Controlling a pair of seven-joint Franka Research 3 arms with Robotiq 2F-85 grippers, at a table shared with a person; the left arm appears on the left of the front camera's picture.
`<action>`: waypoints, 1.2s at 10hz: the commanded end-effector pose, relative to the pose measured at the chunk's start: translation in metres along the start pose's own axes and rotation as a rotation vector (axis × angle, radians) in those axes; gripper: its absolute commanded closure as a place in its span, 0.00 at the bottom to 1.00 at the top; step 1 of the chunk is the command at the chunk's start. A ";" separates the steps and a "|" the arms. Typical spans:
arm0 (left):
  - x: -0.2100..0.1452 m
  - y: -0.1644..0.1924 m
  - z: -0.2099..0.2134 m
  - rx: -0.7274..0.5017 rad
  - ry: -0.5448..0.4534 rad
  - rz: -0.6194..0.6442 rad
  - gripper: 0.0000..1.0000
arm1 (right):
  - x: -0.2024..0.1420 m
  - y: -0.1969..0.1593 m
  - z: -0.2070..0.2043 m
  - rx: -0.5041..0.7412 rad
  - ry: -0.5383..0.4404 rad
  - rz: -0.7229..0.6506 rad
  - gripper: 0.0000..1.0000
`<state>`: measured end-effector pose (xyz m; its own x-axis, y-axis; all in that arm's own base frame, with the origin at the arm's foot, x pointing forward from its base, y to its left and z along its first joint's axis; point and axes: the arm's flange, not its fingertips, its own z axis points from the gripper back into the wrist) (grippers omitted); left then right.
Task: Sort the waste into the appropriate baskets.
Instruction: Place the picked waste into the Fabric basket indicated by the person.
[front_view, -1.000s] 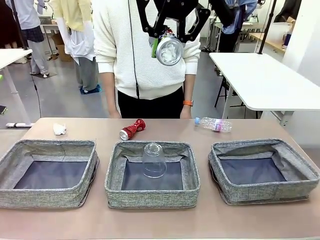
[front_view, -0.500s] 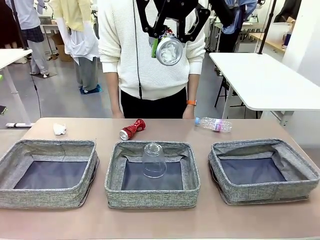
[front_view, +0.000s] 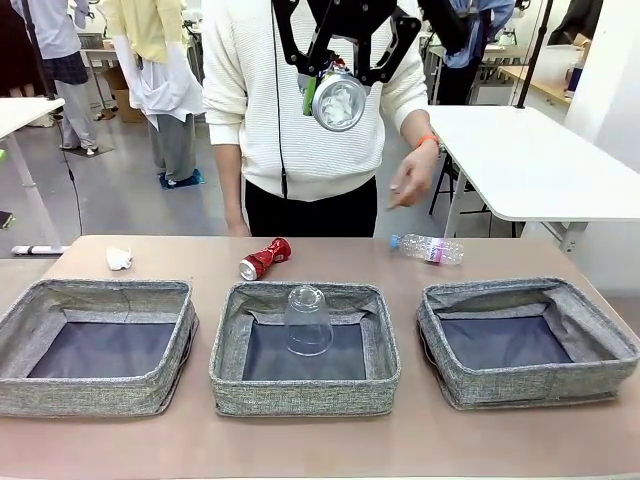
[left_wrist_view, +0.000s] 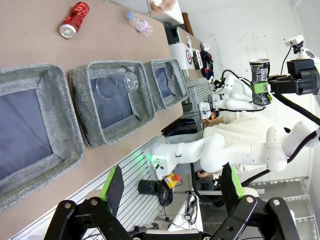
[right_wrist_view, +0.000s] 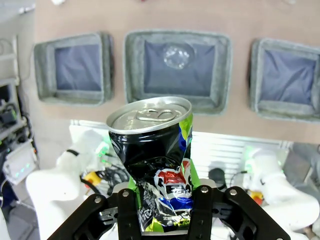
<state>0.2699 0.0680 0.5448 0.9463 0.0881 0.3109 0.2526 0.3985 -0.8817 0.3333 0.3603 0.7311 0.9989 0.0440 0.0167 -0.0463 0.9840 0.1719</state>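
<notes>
High above the table's near side, my right gripper (front_view: 338, 98) is shut on the dark crushed can (front_view: 339, 100), which I see upright between the fingers in the right wrist view (right_wrist_view: 152, 145). Three grey baskets sit in a row: left (front_view: 98, 397), middle (front_view: 300, 396) and right (front_view: 520, 386). A clear cup (front_view: 308, 320) stands upside down in the middle basket. Beyond the baskets lie a white paper wad (front_view: 119, 258), a red can (front_view: 265, 258) and a clear bottle (front_view: 428, 248). My left gripper (left_wrist_view: 172, 186) hangs open and holds nothing, high off to the side of the table.
A person in a white sweater stands at the far side, one hand (front_view: 410, 180) raised above the bottle. A white table (front_view: 530, 160) stands behind on the right. Bare tabletop runs in front of the baskets.
The person has stepped slightly right and lifted a hand from the table's edge to above the bottle. Both arms and the litter have stayed put.
</notes>
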 end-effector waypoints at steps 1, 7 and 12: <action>-0.001 0.000 0.002 -0.009 0.004 -0.009 0.00 | -0.002 -0.001 -0.002 -0.008 -0.004 -0.008 0.60; -0.001 0.000 0.002 -0.009 0.004 -0.009 0.00 | -0.002 -0.001 -0.002 -0.008 -0.004 -0.008 0.60; -0.001 0.000 0.002 -0.009 0.004 -0.009 0.00 | 0.017 -0.038 -0.011 0.000 0.025 -0.023 0.60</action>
<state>0.2698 0.0681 0.5448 0.9463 0.0883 0.3110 0.2526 0.3985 -0.8817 0.3408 0.3526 0.7273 0.9995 0.0302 0.0084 -0.0312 0.9852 0.1685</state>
